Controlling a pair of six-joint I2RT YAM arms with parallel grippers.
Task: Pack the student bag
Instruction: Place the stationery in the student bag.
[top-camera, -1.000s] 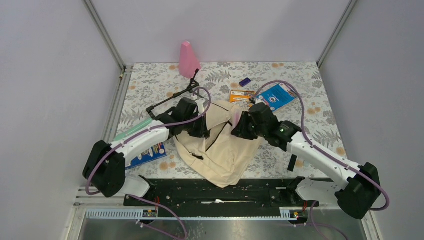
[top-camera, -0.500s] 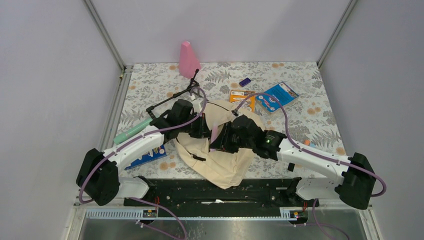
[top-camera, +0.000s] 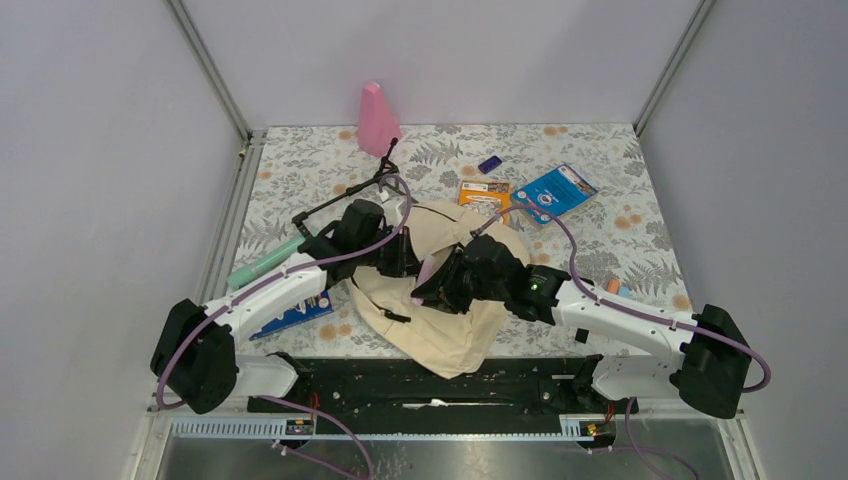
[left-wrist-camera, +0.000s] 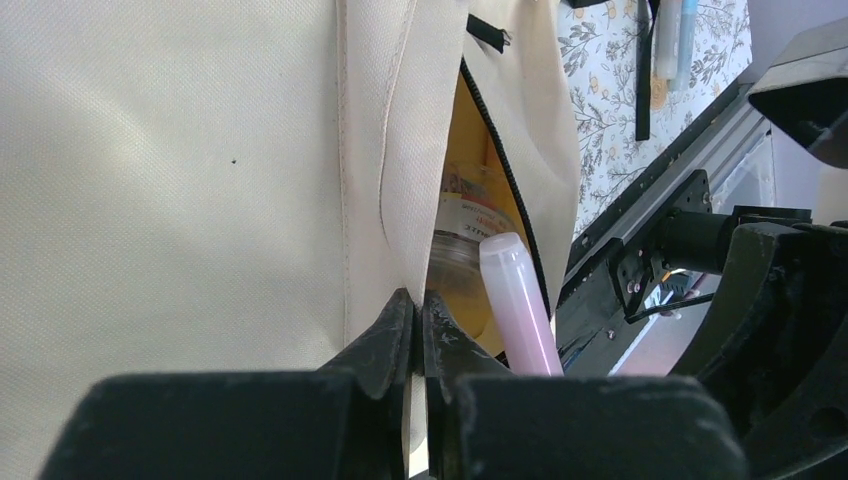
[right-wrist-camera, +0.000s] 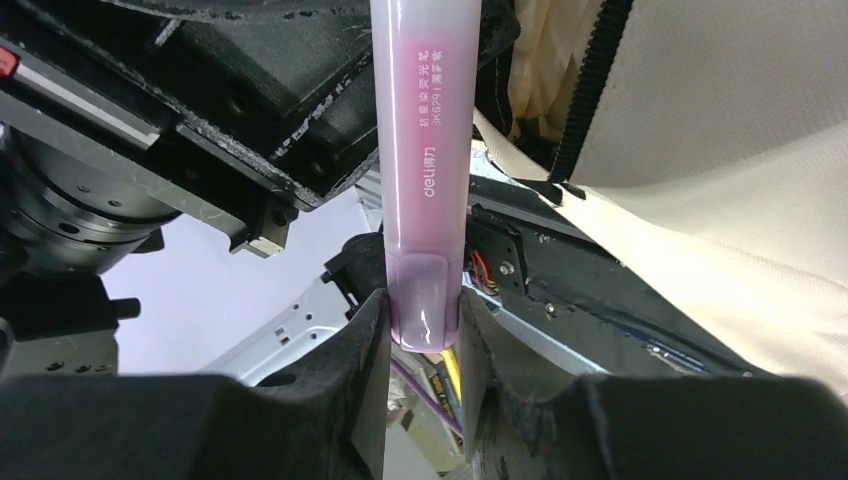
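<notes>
The cream student bag lies slumped between my two arms, its black-zippered opening gaping. My left gripper is shut on the cream fabric edge beside that opening, holding it up. A clear jar and something yellow show inside. My right gripper is shut on the capped end of a pink highlighter. The highlighter's other end points at the opening, right beside my left fingers. In the top view the pink highlighter sits over the bag between both grippers.
A pink cone-shaped bottle stands at the back. A purple item, an orange box and a blue booklet lie back right. A green tube and a blue book lie left, near a black rod.
My right arm has swung left and toward the front, carrying the pink highlighter from the bag's right side to the opening. The left gripper kept its hold on the fabric.
</notes>
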